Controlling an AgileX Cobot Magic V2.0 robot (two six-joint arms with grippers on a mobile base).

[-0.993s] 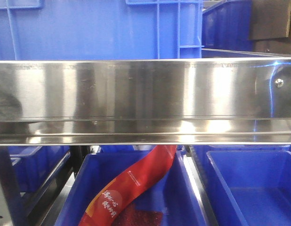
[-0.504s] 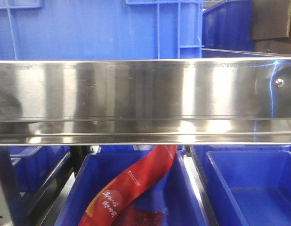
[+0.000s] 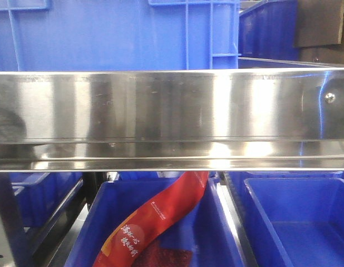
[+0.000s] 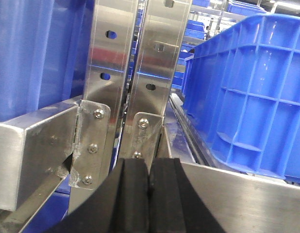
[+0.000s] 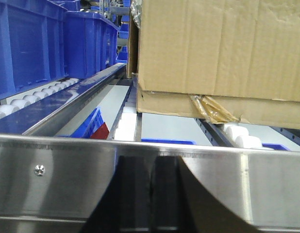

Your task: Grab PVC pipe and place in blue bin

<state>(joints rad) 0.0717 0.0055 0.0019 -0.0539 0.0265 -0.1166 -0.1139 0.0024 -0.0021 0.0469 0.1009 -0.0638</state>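
Steel shelving (image 3: pixel 172 105) with blue bins (image 3: pixel 161 222) fills our front view. We see both our left gripper (image 4: pixel 150 179) and right gripper (image 5: pixel 152 194) pressed closed and empty. No PVC pipe shows anywhere, so we should first search slowly; the rail hides most of the lower bins

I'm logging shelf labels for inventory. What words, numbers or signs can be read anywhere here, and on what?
Red banner in the lower blue bin: white characters and a small line of print, too blurred to read.
Cardboard box: no print visible.
Steel rail and the other bins: no text.
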